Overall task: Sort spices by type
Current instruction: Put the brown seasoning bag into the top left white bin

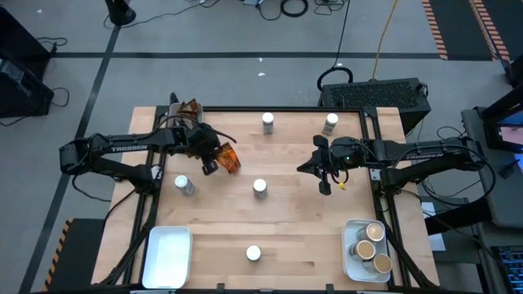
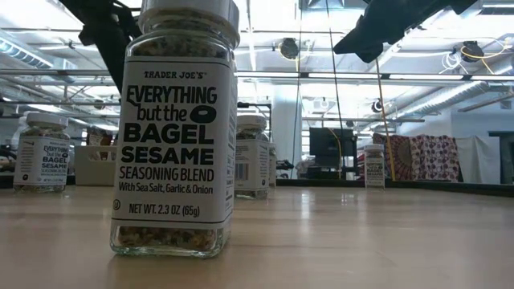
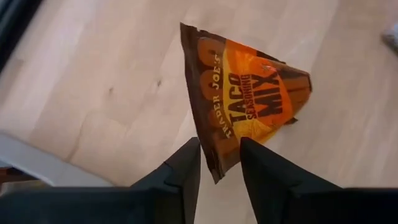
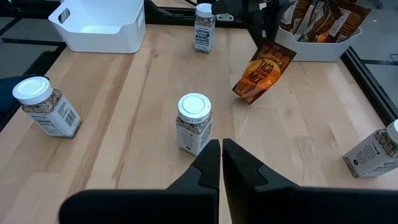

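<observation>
My left gripper (image 3: 219, 146) stands over the far left part of the table (image 1: 211, 166), its fingers a little apart with a corner of an orange-brown taco seasoning sachet (image 3: 249, 93) (image 1: 230, 158) between them. Several white-lidded spice jars stand on their bases on the table, among them one at the middle (image 1: 260, 188) (image 4: 194, 121), one at the left (image 1: 184, 185) and one at the near edge (image 1: 253, 253) (image 2: 177, 128). My right gripper (image 1: 324, 188) (image 4: 221, 146) hangs shut above the table's right half, touching nothing. My left gripper has the sachet's corner (image 3: 217, 158) between its two fingers, which come slanting down from the table's left. The fingertips (image 3: 193, 152) lie against the corner's two edges, and the printed face is turned toward the wrist. The sachet hangs tilted, its lower end (image 4: 244, 96) above the table.
A white tray (image 1: 186, 110) (image 4: 323, 50) with more sachets stands at the far left corner. An empty white tray (image 1: 167, 255) (image 4: 99, 28) is at the near left. A tray (image 1: 348, 245) with tan-lidded jars stands at the near right. Two jars (image 1: 268, 122) (image 1: 330, 122) stand at the far edge.
</observation>
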